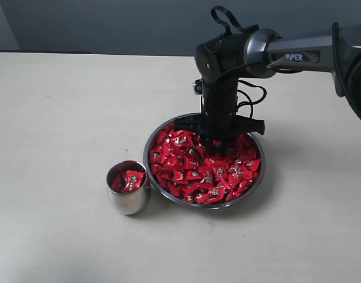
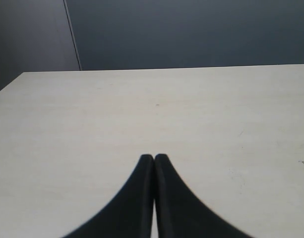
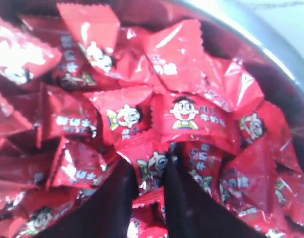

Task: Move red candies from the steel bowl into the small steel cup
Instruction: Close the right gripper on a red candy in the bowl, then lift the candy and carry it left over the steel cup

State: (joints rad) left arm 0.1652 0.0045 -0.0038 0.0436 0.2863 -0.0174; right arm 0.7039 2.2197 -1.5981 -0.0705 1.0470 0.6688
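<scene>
- Steel first: your small steel cup (image 1: 131,204) stands upright nearest the exterior camera, just beside the steel bowl (image 1: 146,158); whether they touch cannot be told.
- A few red candies (image 1: 126,180) lie inside the cup.
- The bowl, on the pale table (image 1: 62,118), is heaped with more of the same candies.
- Your right gripper (image 1: 218,144) points straight down into the far part of that heap.
- In the right wrist view its black fingers (image 3: 184,198) are closed on one red candy (image 3: 152,167), wedged between the tips.
- Your left gripper (image 2: 154,157) is out of the exterior view; its own camera shows the tips pressed together, holding nothing, over bare tabletop.
</scene>
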